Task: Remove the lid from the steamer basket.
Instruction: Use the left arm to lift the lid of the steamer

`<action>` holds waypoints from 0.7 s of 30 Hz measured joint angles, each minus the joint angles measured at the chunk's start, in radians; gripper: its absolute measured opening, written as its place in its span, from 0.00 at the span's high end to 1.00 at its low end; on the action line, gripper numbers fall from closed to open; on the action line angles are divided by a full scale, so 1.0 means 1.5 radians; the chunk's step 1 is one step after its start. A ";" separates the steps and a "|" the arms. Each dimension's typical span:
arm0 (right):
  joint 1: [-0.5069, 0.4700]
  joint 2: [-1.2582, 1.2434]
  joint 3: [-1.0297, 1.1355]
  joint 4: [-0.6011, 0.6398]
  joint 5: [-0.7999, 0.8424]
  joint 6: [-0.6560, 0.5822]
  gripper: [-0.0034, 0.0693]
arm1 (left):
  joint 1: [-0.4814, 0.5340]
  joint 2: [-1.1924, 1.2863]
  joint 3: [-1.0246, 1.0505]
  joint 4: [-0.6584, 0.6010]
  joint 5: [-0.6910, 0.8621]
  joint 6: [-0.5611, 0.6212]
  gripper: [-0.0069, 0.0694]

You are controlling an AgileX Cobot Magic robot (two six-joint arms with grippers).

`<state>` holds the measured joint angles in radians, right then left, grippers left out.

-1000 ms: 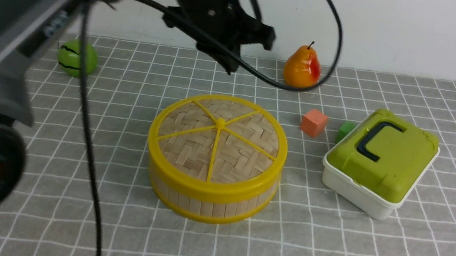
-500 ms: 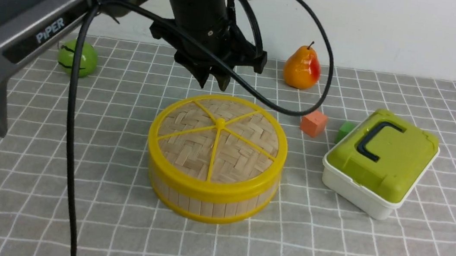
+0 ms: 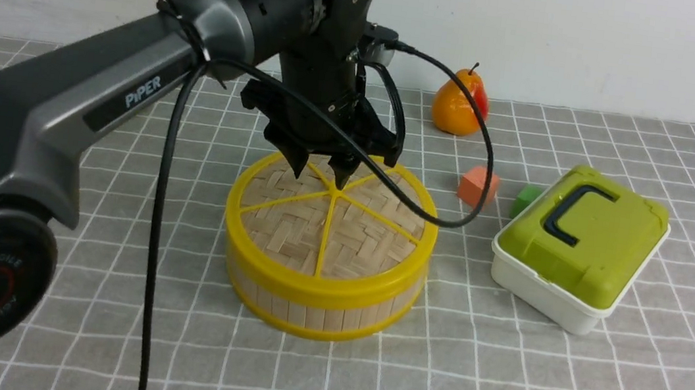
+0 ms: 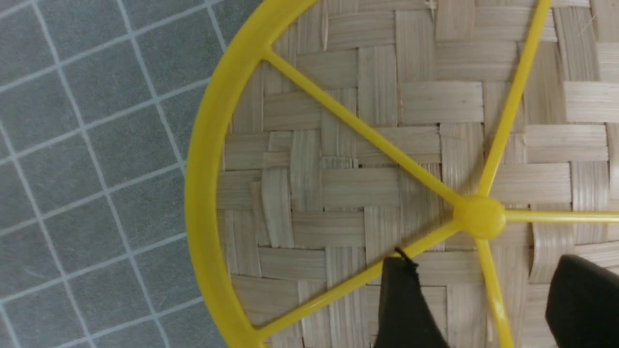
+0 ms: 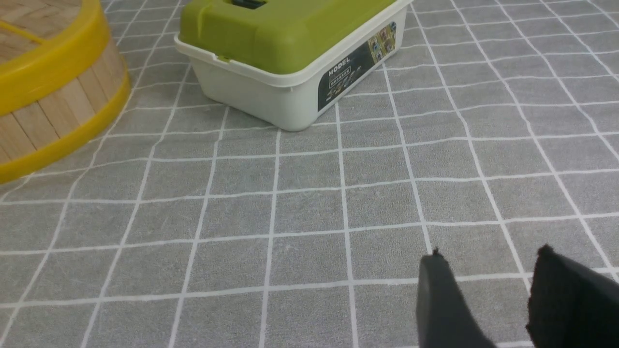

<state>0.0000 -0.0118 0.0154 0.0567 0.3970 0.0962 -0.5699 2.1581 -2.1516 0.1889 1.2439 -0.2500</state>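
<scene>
The lid (image 3: 330,226), woven bamboo with a yellow rim and spokes, sits flat on the steamer basket (image 3: 313,313) in the middle of the cloth. My left gripper (image 3: 319,177) points down over the lid's far half, open, its fingertips just above the weave. In the left wrist view the left gripper (image 4: 483,270) straddles one yellow spoke, just short of the centre knob (image 4: 478,216). Nothing is held. The right gripper (image 5: 491,270) hovers open over bare cloth, with the steamer basket (image 5: 48,121) off to one side.
A white box with a green lid (image 3: 580,243) stands right of the basket, with an orange cube (image 3: 478,186) and a green cube (image 3: 526,197) behind it. A pear (image 3: 461,106) stands by the back wall. The left arm's cable (image 3: 450,221) loops down beside the lid.
The left arm has come down from above the far side of the cloth onto the lid. Its jaws have gone from shut to open.
</scene>
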 joint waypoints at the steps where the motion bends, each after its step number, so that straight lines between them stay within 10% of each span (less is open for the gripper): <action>1: 0.000 0.000 0.000 0.000 0.000 0.000 0.62 | -0.007 0.001 0.000 0.016 -0.001 0.003 0.40; 13: 0.000 0.000 0.000 0.000 0.000 0.000 0.62 | -0.040 0.036 -0.001 0.099 -0.031 0.002 0.41; 21: 0.000 0.000 0.000 0.000 0.000 0.000 0.62 | -0.040 0.051 -0.001 0.099 -0.033 -0.003 0.66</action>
<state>0.0000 -0.0118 0.0154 0.0567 0.3970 0.0962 -0.6293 2.2344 -2.1526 0.3374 1.1939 -0.2541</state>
